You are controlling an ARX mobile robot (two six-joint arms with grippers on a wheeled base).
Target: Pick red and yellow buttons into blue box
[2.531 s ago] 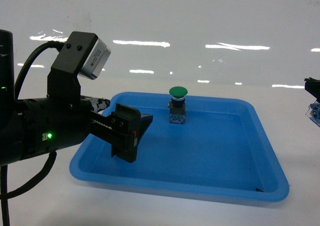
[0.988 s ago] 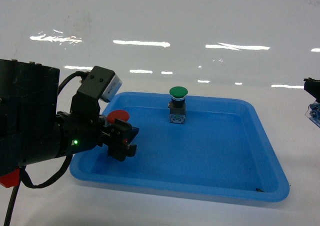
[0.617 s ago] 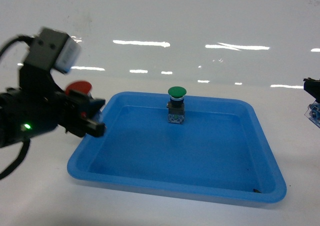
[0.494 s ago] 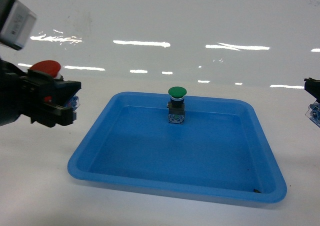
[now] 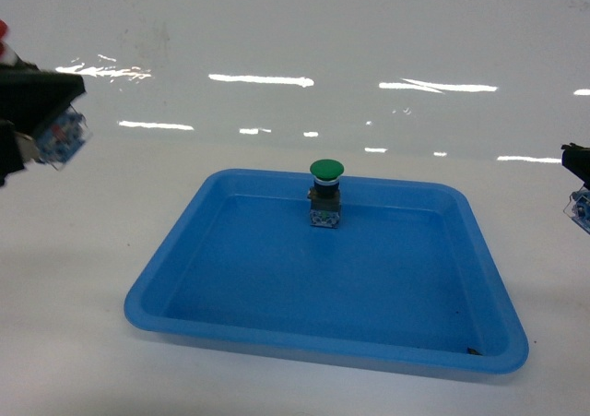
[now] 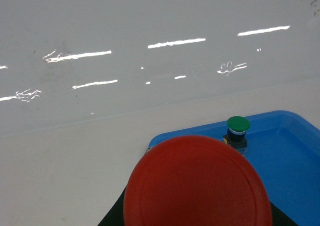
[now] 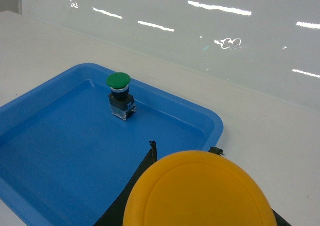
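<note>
The red button's cap (image 6: 197, 183) fills the bottom of the left wrist view, with dark fingers showing at both sides below it. In the head view my left gripper (image 5: 37, 112) is at the far left edge, raised above the table and shut on this button, whose clear base (image 5: 63, 137) shows. The yellow button's cap (image 7: 197, 191) fills the bottom of the right wrist view. My right gripper (image 5: 578, 172) holds it at the far right edge. The blue box is out of view.
A shallow blue tray (image 5: 369, 278) lies in the middle of the white table. A green-capped button (image 5: 326, 193) stands upright near the tray's far rim. A glossy white wall rises behind the table.
My left gripper has lifted the red button out of the tray and carried it left and up to the edge of the head view. The right gripper has stayed put.
</note>
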